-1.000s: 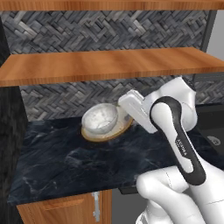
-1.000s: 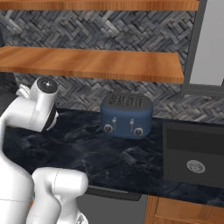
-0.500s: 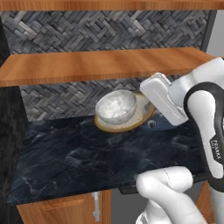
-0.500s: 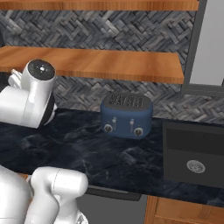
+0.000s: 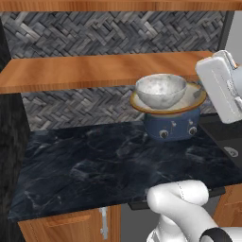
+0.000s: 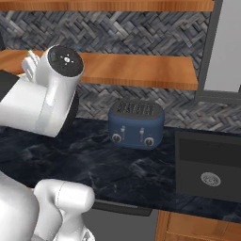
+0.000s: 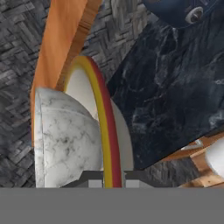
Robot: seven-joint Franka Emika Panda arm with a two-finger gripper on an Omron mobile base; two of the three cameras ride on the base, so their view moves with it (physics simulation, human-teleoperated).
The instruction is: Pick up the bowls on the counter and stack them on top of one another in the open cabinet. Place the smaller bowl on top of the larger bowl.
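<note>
Bowls held up in air, well above counter [image 5: 94,165], about level w/ open cabinet [image 5: 85,71] shelf edge. Smaller bowl [image 5: 160,90]: deep, round, white w/ grey mottling, sits inside larger bowl [image 5: 191,101]. Larger bowl wide, shallow, cream, orange-tan rim; in hand view rim reads yellow-red band. Blue toaster [image 5: 171,126] stands on counter below them. Fingers [image 7: 92,180] at right, clamped together on larger bowl's rim, one each side.

Grey herringbone tile [image 6: 141,33] covers the back wall. A navy toaster [image 6: 136,124] stands against it, left of a dark recessed sink [image 6: 209,164]. Wooden fronts [image 5: 61,229] with a metal handle [image 5: 104,223] run below, evenly lit.
</note>
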